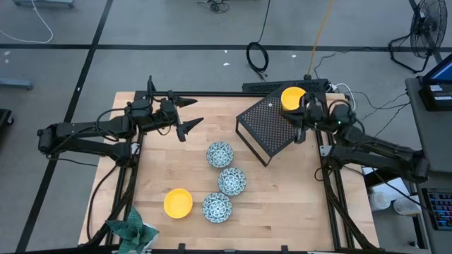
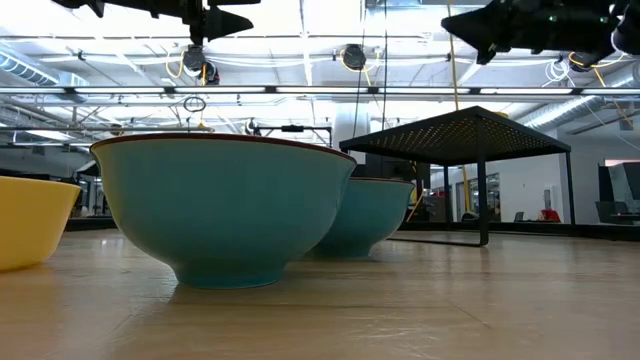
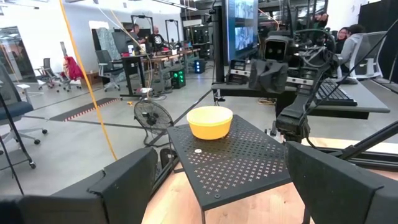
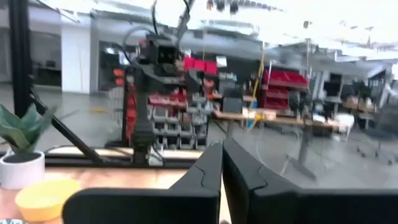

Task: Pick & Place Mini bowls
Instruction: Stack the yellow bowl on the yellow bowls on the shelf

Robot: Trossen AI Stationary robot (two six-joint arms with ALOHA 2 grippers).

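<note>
Three teal-patterned mini bowls stand in a row on the wooden table, and a yellow one stands beside them. Another yellow bowl sits on top of the black perforated stand. The third yellow bowl is out of view. My left gripper hovers open above the table's far left part, facing the stand. My right gripper is shut and empty, raised beside the bowl on the stand.
A green plant-like thing sits at the table's near left corner. The stand takes up the far right part of the table. In the low view the teal bowls fill the foreground. People sit at desks in the room beyond.
</note>
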